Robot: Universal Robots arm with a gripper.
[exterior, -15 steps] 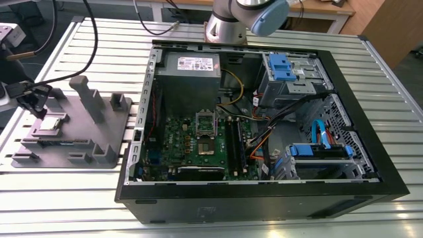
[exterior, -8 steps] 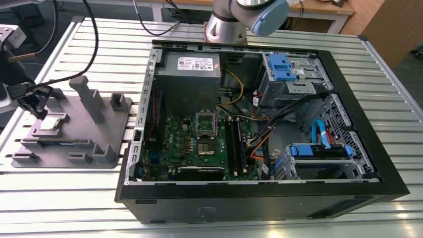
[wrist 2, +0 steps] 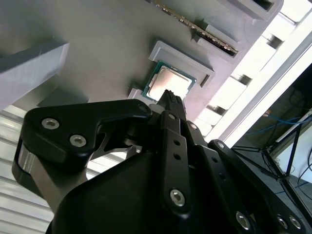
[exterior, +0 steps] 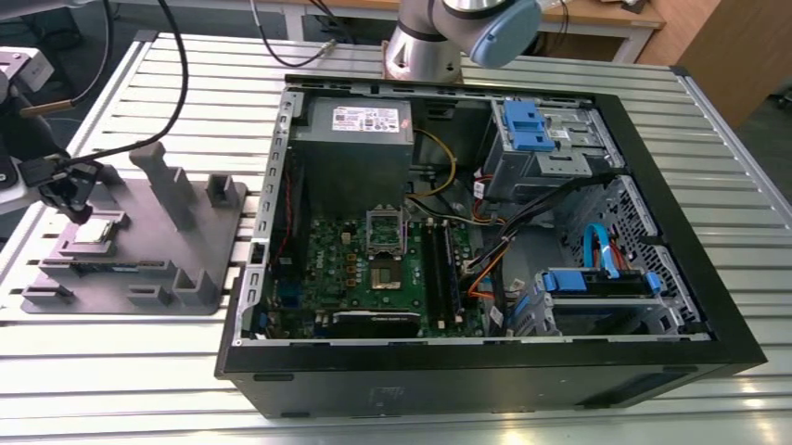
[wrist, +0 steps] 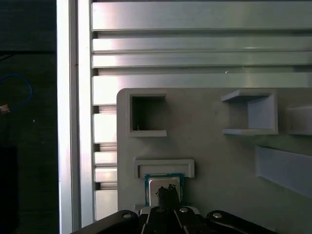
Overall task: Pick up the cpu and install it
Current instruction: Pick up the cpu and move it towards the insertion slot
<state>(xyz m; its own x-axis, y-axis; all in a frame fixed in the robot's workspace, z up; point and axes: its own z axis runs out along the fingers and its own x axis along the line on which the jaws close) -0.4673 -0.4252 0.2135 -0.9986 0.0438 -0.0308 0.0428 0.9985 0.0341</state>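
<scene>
The cpu [exterior: 98, 230], a small square chip with a silvery lid, lies in a recess on the grey fixture block [exterior: 185, 241] at the exterior view's left. My gripper [exterior: 70, 202] hangs just over the chip's far edge, its dark fingers closed together with nothing between them. In both wrist views the fingertips [wrist 2: 170, 96] meet at the edge of the cpu [wrist 2: 169, 82], which rests in its raised holder [wrist: 164, 167]; the cpu [wrist: 163, 182] is partly covered by my gripper [wrist: 167, 191]. The motherboard socket [exterior: 386, 248] in the open computer case [exterior: 495, 371] has its frame lifted.
The fixture block carries tall grey posts [exterior: 167, 181] and square pockets [wrist: 146, 114] near the chip. The case holds a power supply [exterior: 356, 125], blue drive bays [exterior: 526, 125] and loose cables [exterior: 495, 250]. The arm's base [exterior: 427, 46] stands behind the case on the slatted aluminium table [exterior: 124, 371].
</scene>
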